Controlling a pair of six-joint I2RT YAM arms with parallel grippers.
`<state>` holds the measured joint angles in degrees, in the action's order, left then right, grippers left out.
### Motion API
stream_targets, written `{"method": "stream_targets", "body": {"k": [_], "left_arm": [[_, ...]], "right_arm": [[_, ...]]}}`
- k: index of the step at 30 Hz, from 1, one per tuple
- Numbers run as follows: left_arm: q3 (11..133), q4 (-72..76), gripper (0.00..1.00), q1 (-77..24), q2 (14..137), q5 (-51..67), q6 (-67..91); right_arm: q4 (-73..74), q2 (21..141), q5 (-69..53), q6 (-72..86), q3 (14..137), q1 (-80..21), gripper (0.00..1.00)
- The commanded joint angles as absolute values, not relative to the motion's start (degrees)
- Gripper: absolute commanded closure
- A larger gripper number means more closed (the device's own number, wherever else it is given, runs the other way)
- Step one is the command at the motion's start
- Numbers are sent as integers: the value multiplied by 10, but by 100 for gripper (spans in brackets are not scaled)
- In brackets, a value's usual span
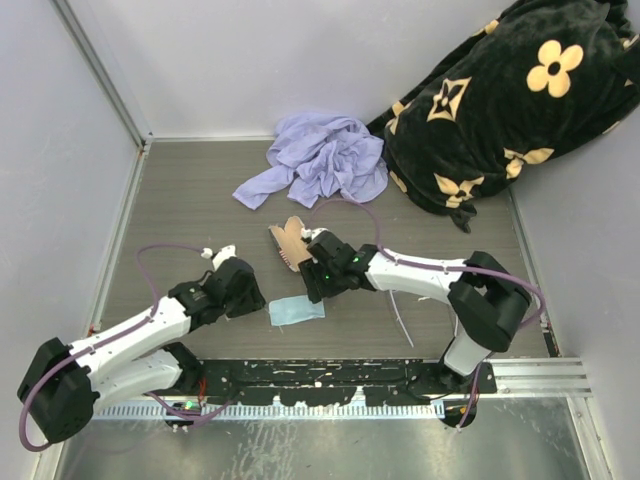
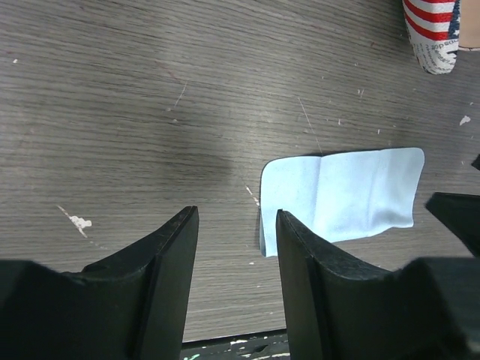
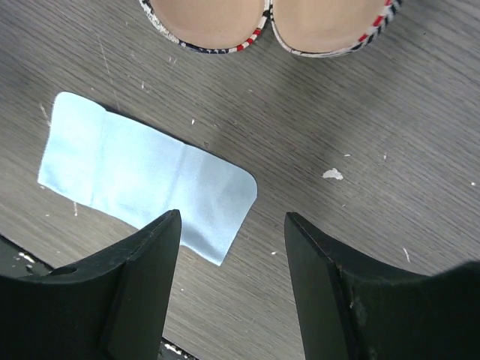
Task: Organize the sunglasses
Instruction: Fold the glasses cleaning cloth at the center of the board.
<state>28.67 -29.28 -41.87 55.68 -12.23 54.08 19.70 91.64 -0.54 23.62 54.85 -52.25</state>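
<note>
- Top view: a purple rag (image 1: pixel 320 158) is lying crumpled at the far edge of the table (image 1: pixel 200 200), and a black flowered blanket (image 1: pixel 500 100) is filling the far right corner. The open case (image 1: pixel 290 245) is lying mid-table, just left of the right claw (image 1: pixel 312 285). The cloth (image 1: pixel 296 310) is lying flat on the near side of the case, between the two claws, with the left claw (image 1: pixel 250 298) just to its left. A thin white strip (image 1: pixel 401 320) is lying beside the right arm. Whether it belongs to the sunglasses cannot be told, so their place relative to either claw is unclear.
- Left wrist: the left claw (image 2: pixel 236 217) is standing open and gripping nothing over bare wood. The cloth (image 2: pixel 345 195) is lying just right of its fingers, and the case (image 2: pixel 431 34) is showing at the far right.
- Right wrist: the right claw (image 3: pixel 232 217) is also standing open and empty. The cloth (image 3: pixel 142 180) is lying to its left, partly behind the left finger, and the case (image 3: pixel 206 19) is showing its tan lining at the far edge.
</note>
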Motion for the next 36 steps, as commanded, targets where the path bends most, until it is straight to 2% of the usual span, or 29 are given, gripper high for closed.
{"method": "stream_targets", "body": {"k": [1,6,17,36], "left_arm": [[282,-264,53,-416,543,-114,529],[275,-262,53,-414,529,-113,530],[270,-262,53,-415,520,-104,526],[281,-259,57,-415,528,-101,522]], "right_arm": [[230,944,55,223,599,-545,37],[259,981,98,220,632,-570,41],[263,1018,107,218,652,-575,50],[259,1023,116,214,661,-575,64]]}}
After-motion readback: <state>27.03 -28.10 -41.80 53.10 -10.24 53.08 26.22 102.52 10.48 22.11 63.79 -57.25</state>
